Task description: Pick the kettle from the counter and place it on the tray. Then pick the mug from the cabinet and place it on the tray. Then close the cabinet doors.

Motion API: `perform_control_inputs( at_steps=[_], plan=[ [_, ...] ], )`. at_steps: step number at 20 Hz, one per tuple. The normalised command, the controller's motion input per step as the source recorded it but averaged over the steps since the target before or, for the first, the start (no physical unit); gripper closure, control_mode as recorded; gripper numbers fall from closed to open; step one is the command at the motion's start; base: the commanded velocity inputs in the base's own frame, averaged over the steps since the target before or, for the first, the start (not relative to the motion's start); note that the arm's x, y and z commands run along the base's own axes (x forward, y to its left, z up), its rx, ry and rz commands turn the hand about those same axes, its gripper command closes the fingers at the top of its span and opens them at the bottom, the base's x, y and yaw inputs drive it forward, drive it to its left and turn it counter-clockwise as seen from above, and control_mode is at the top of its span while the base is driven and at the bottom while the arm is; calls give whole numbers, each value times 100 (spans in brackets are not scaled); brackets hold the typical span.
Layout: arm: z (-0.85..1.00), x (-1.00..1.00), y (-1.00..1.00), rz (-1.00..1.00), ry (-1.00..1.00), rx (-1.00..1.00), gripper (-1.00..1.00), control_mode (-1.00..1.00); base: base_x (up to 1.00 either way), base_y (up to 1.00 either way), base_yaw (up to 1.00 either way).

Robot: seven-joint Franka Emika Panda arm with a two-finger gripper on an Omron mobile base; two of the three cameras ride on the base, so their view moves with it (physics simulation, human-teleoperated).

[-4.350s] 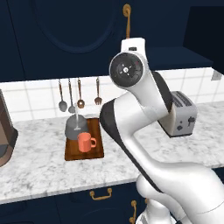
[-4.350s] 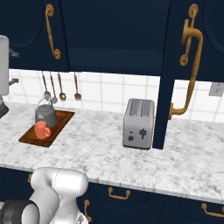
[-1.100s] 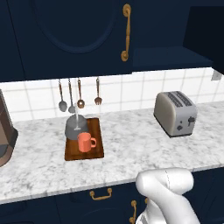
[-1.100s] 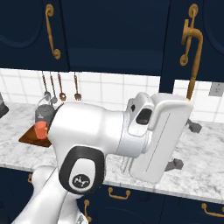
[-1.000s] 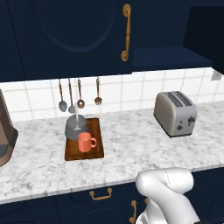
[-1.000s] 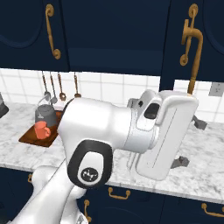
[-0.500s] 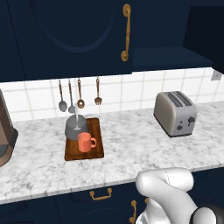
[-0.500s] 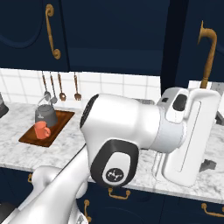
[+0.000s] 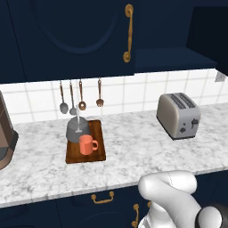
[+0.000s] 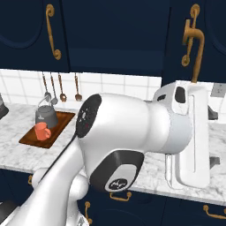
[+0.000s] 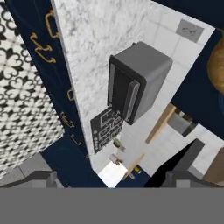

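Marbled counter is stretching across mid-frame, and the tray at centre-left is already carrying the kettle and the mug, both sitting where they were earlier. The gripper, fingers spread wide and gripping nothing, is sitting at right under the cabinet doors, likely lining up to close them.

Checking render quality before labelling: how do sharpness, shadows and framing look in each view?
Left base view: crisp, flat light, soft shadow under the kettle on the tray. Right base view: the white arm blocks much of the counter. Hand view: rolled sideways, toaster sharp.
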Motion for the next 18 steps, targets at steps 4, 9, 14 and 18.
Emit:
perform_control_inputs(
  at_steps=[4,9,14,18],
  plan=[
    [-18,88,26,28,21,0,-100,-100,0,0,0],
    [-34,71,56,32,3,0,-100,-100,0,0,0],
    [-29,69,57,31,0,0,-100,-100,0,0,0],
    [-26,66,65,30,0,0,-100,-100,0,0,0]
  ],
)
